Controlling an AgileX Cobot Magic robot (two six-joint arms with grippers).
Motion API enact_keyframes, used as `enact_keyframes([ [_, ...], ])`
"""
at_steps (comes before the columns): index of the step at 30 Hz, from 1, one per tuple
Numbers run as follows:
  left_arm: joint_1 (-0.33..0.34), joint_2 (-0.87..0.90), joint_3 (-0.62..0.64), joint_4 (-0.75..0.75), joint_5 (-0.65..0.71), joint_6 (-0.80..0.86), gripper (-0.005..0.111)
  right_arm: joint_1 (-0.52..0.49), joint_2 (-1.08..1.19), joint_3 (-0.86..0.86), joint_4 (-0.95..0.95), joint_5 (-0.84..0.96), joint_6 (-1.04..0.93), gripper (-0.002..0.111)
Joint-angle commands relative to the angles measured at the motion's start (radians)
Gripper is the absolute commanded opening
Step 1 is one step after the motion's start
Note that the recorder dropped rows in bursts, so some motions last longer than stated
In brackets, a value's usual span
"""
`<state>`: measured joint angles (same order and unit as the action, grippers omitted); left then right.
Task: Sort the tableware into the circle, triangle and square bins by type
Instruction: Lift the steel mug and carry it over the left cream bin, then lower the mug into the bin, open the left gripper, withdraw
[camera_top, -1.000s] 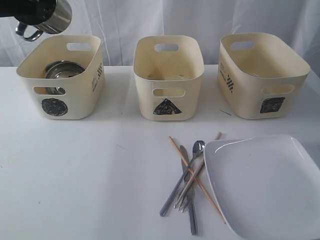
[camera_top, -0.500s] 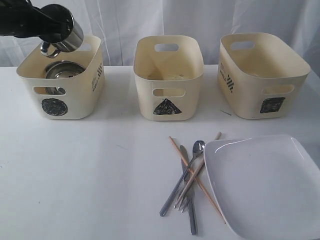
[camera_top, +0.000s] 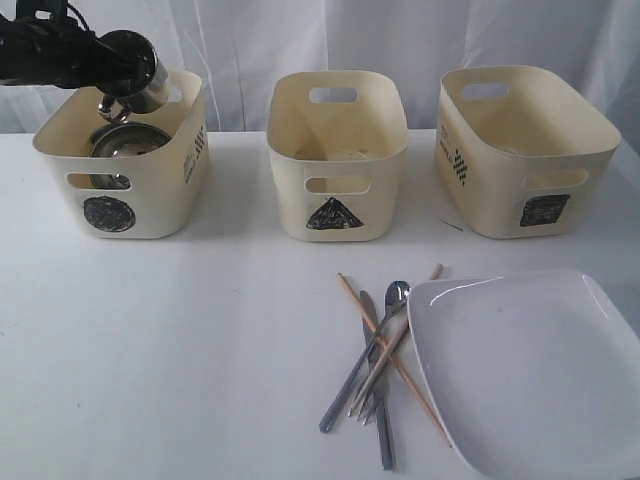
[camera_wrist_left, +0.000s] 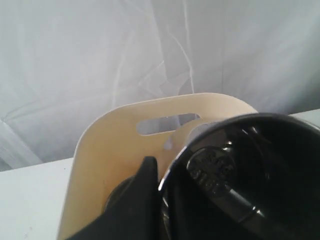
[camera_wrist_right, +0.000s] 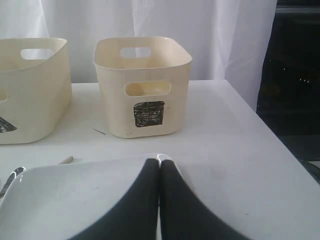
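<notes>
My left gripper (camera_top: 122, 72) is shut on the rim of a steel mug (camera_top: 142, 82), tilted just above the circle bin (camera_top: 150, 185). In the left wrist view one finger (camera_wrist_left: 145, 195) lies outside the mug (camera_wrist_left: 260, 150), with the bin's wall (camera_wrist_left: 110, 145) behind. A round steel vessel (camera_top: 125, 140), seemingly the bowl, lies in that bin. The triangle bin (camera_top: 337, 160) and square bin (camera_top: 520, 150) stand to its right. Spoon (camera_top: 397, 293), knife (camera_top: 383, 420), fork and chopsticks (camera_top: 395, 365) lie crossed beside the white plate (camera_top: 530, 370). My right gripper (camera_wrist_right: 160, 162) is shut, empty, over the plate (camera_wrist_right: 75, 200).
A white curtain hangs behind the bins. The square bin (camera_wrist_right: 142, 85) and triangle bin (camera_wrist_right: 30, 90) show in the right wrist view, with the table's right edge (camera_wrist_right: 280, 145) dropping to dark floor. The small white bowl and second mug are hidden.
My left gripper has carried the mug down and to the right, from above the circle bin's back left corner to just over its opening. Nothing else moved.
</notes>
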<state>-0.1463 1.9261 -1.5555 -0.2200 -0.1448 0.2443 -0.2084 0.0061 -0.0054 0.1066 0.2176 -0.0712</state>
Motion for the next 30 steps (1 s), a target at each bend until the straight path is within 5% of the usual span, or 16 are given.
enact_keyframes([
  [1, 0.007, 0.039, -0.068, -0.019, -0.011, 0.041, 0.0, -0.002, -0.006, 0.005, 0.002, -0.001, -0.004, 0.0],
  [27, 0.005, 0.194, -0.169, 0.05, -0.006, 0.042, 0.0, -0.002, -0.006, 0.005, 0.002, -0.003, -0.004, 0.0],
  [30, 0.005, 0.19, -0.169, 0.05, 0.009, 0.03, 0.009, -0.002, -0.006, 0.005, 0.002, -0.003, -0.004, 0.0],
])
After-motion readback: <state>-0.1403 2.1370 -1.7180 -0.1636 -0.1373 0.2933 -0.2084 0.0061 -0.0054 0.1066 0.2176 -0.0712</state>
